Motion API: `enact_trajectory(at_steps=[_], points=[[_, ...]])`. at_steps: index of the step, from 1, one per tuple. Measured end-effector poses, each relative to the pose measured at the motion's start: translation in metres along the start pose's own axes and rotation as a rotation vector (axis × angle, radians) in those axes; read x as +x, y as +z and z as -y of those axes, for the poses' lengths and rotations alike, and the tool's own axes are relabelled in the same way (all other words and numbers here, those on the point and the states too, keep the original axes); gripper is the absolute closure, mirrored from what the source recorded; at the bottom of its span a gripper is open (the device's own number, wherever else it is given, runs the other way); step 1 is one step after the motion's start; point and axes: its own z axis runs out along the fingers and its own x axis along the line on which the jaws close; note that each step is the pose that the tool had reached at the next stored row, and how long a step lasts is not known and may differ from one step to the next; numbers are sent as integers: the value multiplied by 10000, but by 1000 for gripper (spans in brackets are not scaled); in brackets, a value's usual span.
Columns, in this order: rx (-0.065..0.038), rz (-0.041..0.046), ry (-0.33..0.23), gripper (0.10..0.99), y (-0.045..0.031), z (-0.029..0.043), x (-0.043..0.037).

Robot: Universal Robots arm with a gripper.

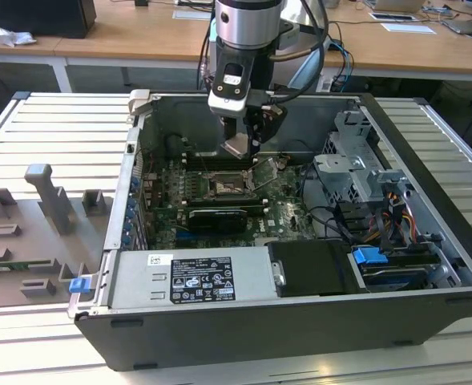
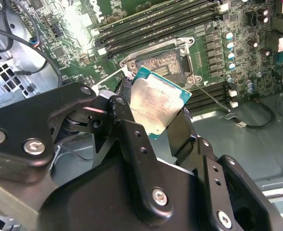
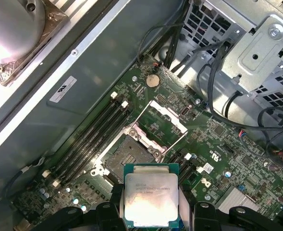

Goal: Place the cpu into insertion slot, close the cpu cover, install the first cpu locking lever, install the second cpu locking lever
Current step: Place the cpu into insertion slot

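Note:
My gripper (image 1: 237,144) hangs inside the open computer case, shut on the cpu (image 3: 151,201), a flat silver-topped square with a green edge, also seen between the black fingers (image 2: 131,139) in the second wrist view as the cpu (image 2: 158,106). The cpu (image 1: 237,145) is held above the green motherboard, a short way off the insertion slot (image 3: 128,153). The insertion slot (image 1: 225,188) lies bare, its pin field showing, as does the insertion slot (image 2: 163,62). The cpu cover (image 3: 161,126) stands swung open beside the socket; it is the thin raised frame (image 1: 264,175) on the exterior view's right of the socket.
Long black memory slots (image 3: 91,139) run alongside the socket. A metal drive cage (image 1: 356,172) and cable bundles (image 1: 396,216) fill the exterior view's right of the case. The power supply (image 1: 195,277) sits at the front. Grey fixtures (image 1: 51,200) stand outside the case on the slatted table.

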Motion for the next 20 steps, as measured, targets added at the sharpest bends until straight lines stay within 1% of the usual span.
enact_trajectory(at_steps=[13,20], points=[[12,-8,30,549,75,7,-1],[21,-13,38,549,98,9,-2]])
